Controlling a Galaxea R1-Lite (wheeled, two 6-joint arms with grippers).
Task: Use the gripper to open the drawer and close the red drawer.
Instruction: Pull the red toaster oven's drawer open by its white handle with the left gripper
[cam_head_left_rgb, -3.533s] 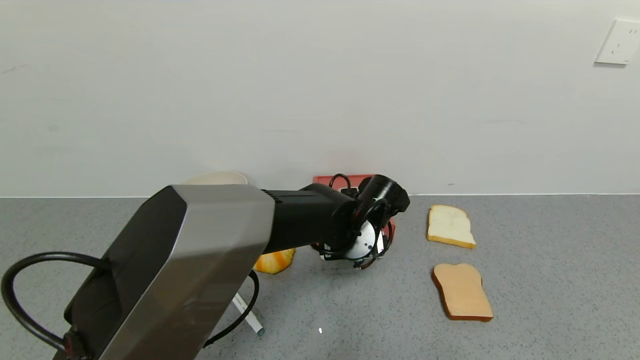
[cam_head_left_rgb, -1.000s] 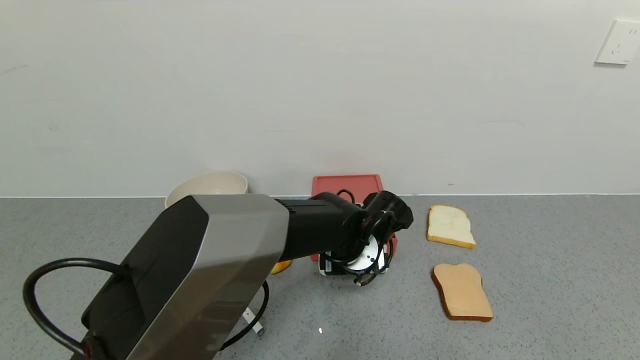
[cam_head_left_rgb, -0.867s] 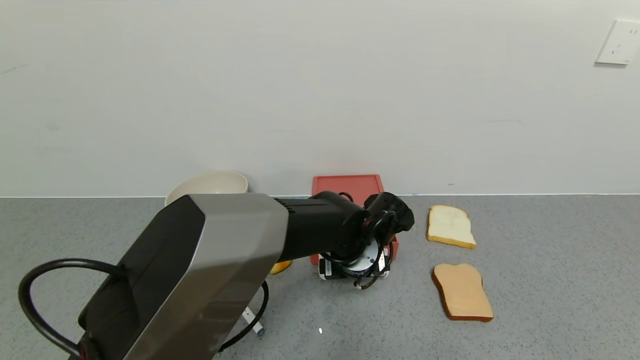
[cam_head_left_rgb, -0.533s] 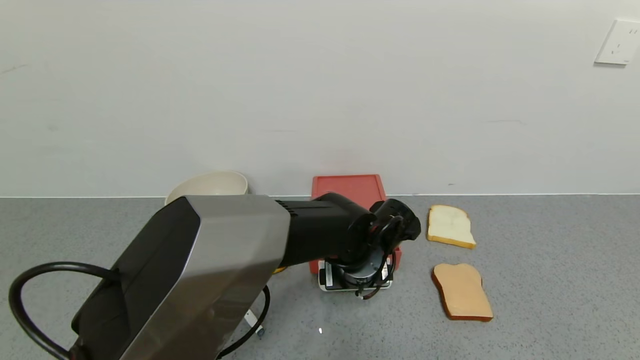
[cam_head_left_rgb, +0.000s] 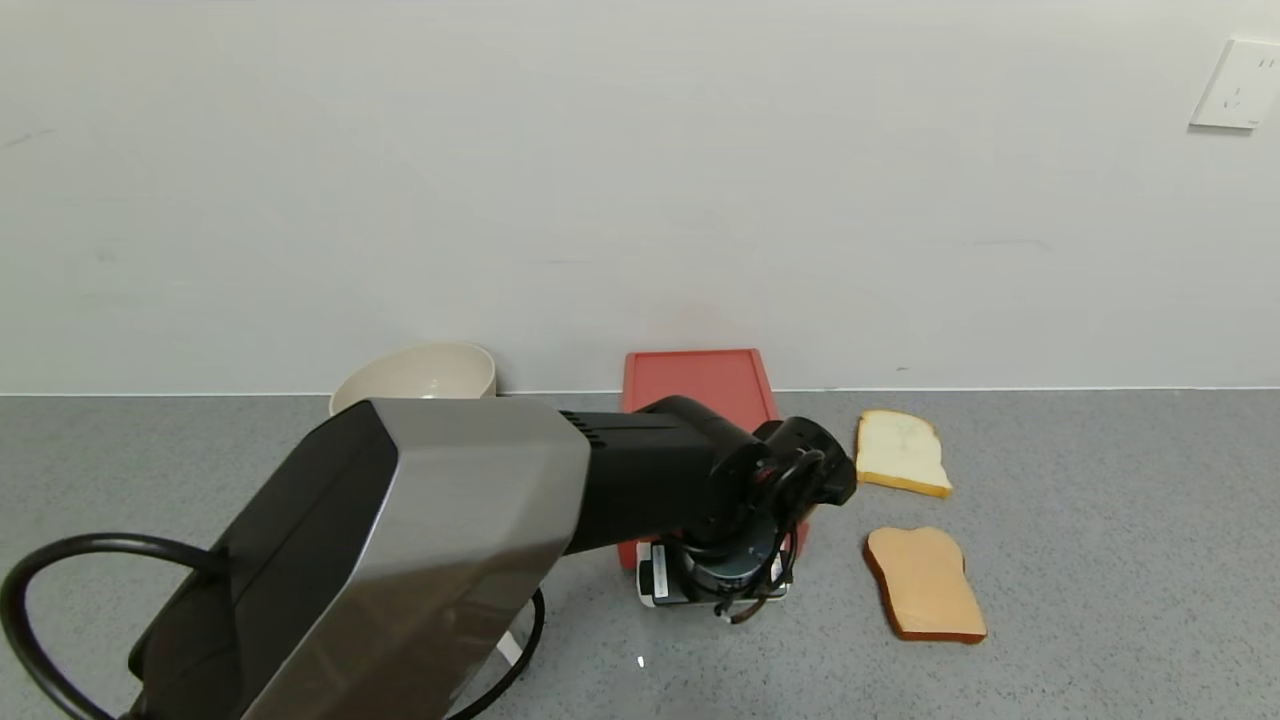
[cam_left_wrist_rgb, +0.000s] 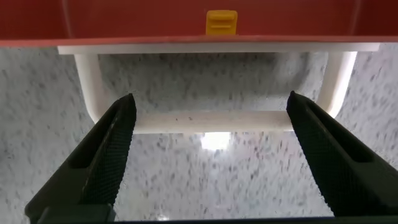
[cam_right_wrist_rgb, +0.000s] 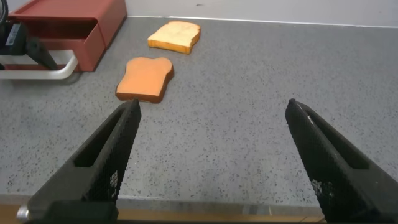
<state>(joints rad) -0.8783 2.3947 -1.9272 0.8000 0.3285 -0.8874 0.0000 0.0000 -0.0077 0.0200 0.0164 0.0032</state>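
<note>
The coral-red drawer (cam_head_left_rgb: 700, 385) stands against the back wall; its tray is slid part way out toward me. In the left wrist view its red front (cam_left_wrist_rgb: 186, 22) and white loop handle (cam_left_wrist_rgb: 211, 121) fill the frame. My left gripper (cam_head_left_rgb: 715, 590) is open, and in the left wrist view (cam_left_wrist_rgb: 211, 99) its black fingers (cam_left_wrist_rgb: 115, 143) straddle the handle bar without pinching it. My right gripper (cam_right_wrist_rgb: 212, 106) is open and empty over bare table near the front edge. In its view the drawer (cam_right_wrist_rgb: 74, 25) and handle (cam_right_wrist_rgb: 43, 73) lie far off.
A cream bowl (cam_head_left_rgb: 415, 375) sits left of the drawer by the wall. A pale bread slice (cam_head_left_rgb: 900, 452) and a brown one (cam_head_left_rgb: 925, 583) lie right of the drawer; both show in the right wrist view (cam_right_wrist_rgb: 175, 35) (cam_right_wrist_rgb: 146, 79).
My left gripper has moved toward me, and the white handle and drawer front have come out with it. More of the red box top shows behind the wrist.
</note>
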